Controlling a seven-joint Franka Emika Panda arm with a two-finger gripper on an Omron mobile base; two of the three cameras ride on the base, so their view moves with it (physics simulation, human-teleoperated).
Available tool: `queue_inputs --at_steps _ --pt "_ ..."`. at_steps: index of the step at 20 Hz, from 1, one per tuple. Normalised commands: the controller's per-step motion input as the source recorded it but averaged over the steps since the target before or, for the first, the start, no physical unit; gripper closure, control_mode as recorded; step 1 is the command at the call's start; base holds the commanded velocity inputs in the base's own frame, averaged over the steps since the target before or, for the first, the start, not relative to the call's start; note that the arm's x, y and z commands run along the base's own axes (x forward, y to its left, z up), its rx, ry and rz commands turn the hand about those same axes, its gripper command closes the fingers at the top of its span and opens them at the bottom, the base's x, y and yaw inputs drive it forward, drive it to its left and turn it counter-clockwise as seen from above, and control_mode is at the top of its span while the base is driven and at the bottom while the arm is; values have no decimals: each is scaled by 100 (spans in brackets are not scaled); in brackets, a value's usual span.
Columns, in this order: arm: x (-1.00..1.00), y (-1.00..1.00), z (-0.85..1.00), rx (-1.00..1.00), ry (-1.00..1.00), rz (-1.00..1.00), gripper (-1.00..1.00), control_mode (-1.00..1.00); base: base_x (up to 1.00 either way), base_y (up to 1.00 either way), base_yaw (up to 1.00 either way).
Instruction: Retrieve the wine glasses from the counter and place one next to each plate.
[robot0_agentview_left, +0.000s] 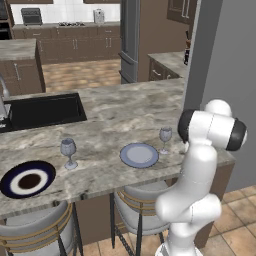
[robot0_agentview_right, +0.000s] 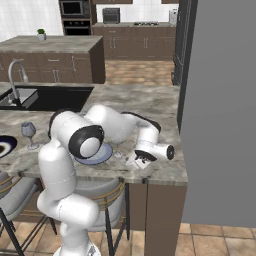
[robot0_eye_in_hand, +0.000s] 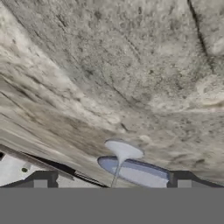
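Judging by both glasses standing by plates, the placing looks done: second glass (robot0_agentview_left: 165, 136) beside pale plate (robot0_agentview_left: 139, 155), jaws apart and empty; next, lift the gripper (robot0_agentview_right: 141, 161) clear

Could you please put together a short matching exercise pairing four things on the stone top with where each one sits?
Things:
1. Pale blue plate
2. Navy-rimmed plate
3. Right wine glass
4. Black sink

Places:
A. sunk into the far left of the stone top
B. near the front edge, at the far left
C. standing just right of the pale plate
D. middle of the top, above a stool

Pairs: 1-D, 2-B, 3-C, 4-A
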Motion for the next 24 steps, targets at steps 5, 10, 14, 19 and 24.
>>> queue_inputs --at_steps 5,10,14,19,24 --pt "-81 -1 82 0 -36 1 -100 -100 0 0 0" --pt "-56 22 100 7 -28 8 -100 -100 0 0 0" --pt "-36 31 100 7 -26 12 -100 -100 0 0 0" --pt "-43 17 100 9 -24 16 -100 -100 0 0 0" --pt "-50 6 98 8 -21 17 -100 -100 0 0 0"
